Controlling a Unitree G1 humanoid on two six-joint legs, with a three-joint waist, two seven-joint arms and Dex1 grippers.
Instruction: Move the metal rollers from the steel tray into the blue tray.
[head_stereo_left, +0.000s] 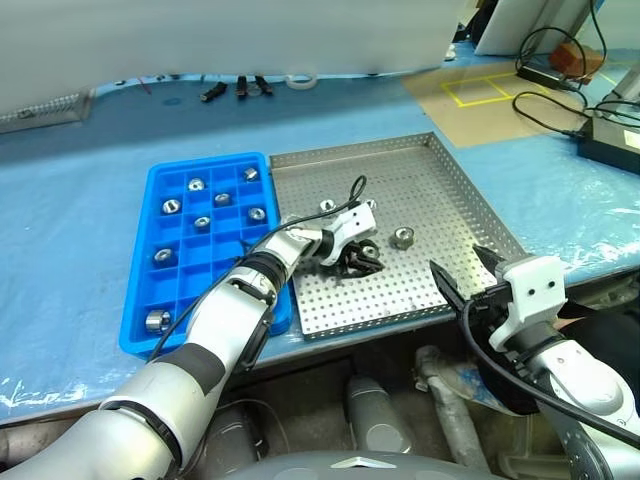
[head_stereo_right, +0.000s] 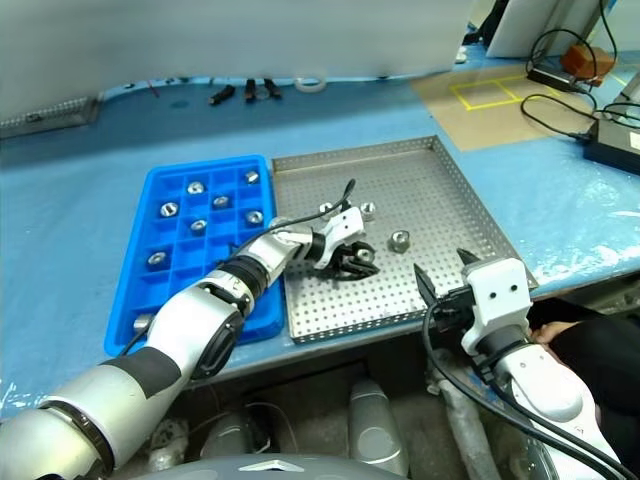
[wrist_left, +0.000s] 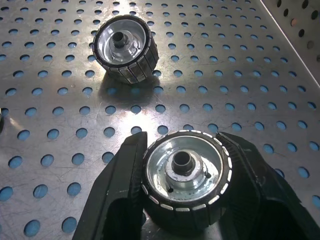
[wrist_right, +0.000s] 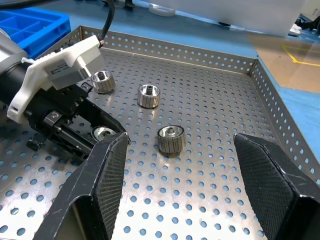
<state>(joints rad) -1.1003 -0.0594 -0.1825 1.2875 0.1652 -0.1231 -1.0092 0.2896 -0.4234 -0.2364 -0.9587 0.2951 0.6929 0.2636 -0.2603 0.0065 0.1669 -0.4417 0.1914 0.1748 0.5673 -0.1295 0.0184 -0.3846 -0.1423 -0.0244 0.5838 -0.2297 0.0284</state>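
I'm seeing my L hand (head_stereo_left: 362, 257) sitting down on the steel tray (head_stereo_left: 450, 178), roughly mid-floor, fingers (wrist_left: 125, 185) clenching on one of the metal rollers (wrist_left: 185, 176). In the L wrist cam that roller is sitting on the perforated floor w/ a black pad touching each side. A 2nd roller (wrist_left: 123, 48) is lying free just beyond it, not touched.

R hand (head_stereo_left: 465, 275) is hanging over the near R corner of the steel tray, fingers spread wide, grasping nothing. Through its wrist cam I'm counting 3 loose rollers on the floor: one (wrist_right: 171, 138) nearest the open fingers, one (wrist_right: 148, 95) further in, one (wrist_right: 102, 81) just beside the L hand's white housing.

Blue tray (head_stereo_left: 142, 290) is lying on the desk, touching the steel tray's L rim. Several of its compartments are already holding rollers, e.g. one (head_stereo_left: 157, 321) in the near L corner cell, others scattered thru the far rows. Desk is covered w/ blue sheet.
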